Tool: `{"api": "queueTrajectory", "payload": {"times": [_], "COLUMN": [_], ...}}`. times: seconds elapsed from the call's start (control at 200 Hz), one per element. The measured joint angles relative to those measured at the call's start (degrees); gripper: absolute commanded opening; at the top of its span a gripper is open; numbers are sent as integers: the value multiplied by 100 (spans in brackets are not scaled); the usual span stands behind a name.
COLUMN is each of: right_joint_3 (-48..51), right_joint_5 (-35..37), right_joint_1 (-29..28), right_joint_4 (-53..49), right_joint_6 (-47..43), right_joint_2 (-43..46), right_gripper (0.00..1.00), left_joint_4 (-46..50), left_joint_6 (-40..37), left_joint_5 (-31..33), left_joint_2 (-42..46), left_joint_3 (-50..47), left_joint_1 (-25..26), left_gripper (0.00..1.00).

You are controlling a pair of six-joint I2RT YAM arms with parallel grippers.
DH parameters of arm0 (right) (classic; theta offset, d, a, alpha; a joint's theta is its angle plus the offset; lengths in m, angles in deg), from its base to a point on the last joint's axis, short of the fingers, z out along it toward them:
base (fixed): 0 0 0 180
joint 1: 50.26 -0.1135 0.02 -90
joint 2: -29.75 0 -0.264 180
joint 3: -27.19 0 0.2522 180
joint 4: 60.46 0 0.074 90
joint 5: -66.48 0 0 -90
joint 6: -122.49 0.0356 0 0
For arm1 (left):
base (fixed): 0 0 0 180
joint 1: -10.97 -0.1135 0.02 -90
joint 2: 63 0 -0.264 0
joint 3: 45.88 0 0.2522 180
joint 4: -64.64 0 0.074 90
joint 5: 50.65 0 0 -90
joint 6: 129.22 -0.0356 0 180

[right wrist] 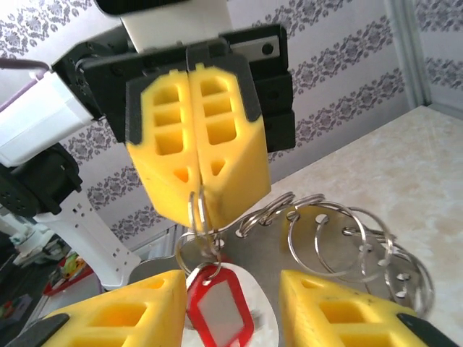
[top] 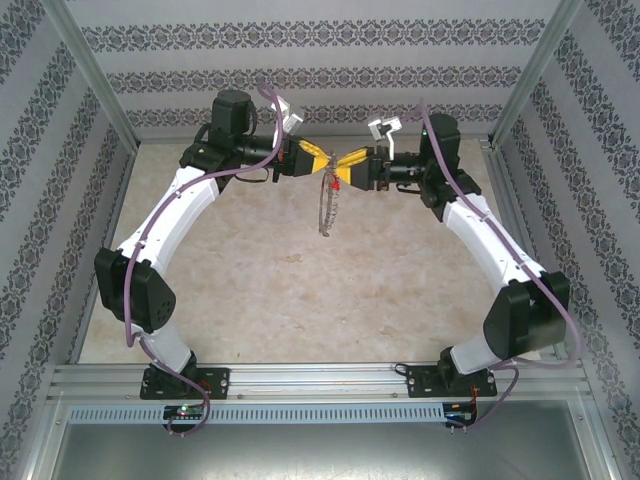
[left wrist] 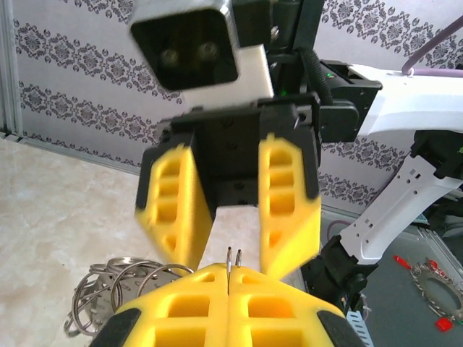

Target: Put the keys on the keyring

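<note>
Threading step, mid-air. Left gripper is clamped tight on one wire loop of the keyring, and the other rings droop beside it. The red-headed key dangles from that pinched loop. Right gripper stands parted astride the key, gripping nothing. Best approach: close squarely on the red head, keep the left pinch firm, feed slowly along the wire.

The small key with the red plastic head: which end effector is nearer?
Right. The small red-headed key hangs between the open fingers of the right end effector; the left end effector, just above, is shut on the thin silvery ring carrying it.
</note>
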Motion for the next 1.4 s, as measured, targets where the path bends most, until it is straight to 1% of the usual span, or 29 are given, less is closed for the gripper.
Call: {"api": "queueTrajectory", "payload": {"times": [0.105, 0.2, 0.565, 0.719, 0.824, 1.039, 1.059, 1.129, 1.274, 1.324, 1.369, 1.404], "right_joint_3": [-2, -52, -415, -459, -461, -466, -470, -496, -540, -560, -612, -649], "right_joint_5": [11, 22, 170, 197, 199, 238, 240, 208, 173, 173, 177, 175], "right_joint_1": [140, 122, -179, -245, -254, -317, -317, -321, -326, -326, -319, -310], "right_joint_4": [17, 52, 87, 90, 92, 109, 114, 140, 98, 22, -105, -203], "right_joint_6": [-2, 0, 28, 48, 66, 92, 79, 76, 61, 17, -70, -122], "right_joint_2": [280, 356, -195, -299, -315, -350, -356, -387, -398, -398, -404, -415], "right_gripper": [40, 40, 40, 38, 33, 17, 12, 0, 0, 0, 0, 0], "left_joint_4": [2, 2, 2, 2, 2, 2, 2, 4, 2, 24, 72, 125], "left_joint_6": [0, 0, 0, 0, 0, 0, 0, 2, 9, -11, -70, -146], "left_joint_5": [-15, -17, -42, -42, -42, -42, -37, -7, 9, 24, 55, 74], "left_joint_2": [0, 0, 2, 2, 2, 2, 2, 2, 7, 7, 7, 7], "left_joint_3": [0, 0, 0, 0, 0, 0, 0, 0, -2, 0, 4, 20], "left_joint_1": [0, 0, 0, 0, 0, 0, 0, -7, -11, -11, -11, -11], "left_gripper": [0, 0, 0, 0, 0, 0, 0, 0, 0, 6, 15, 19]}}
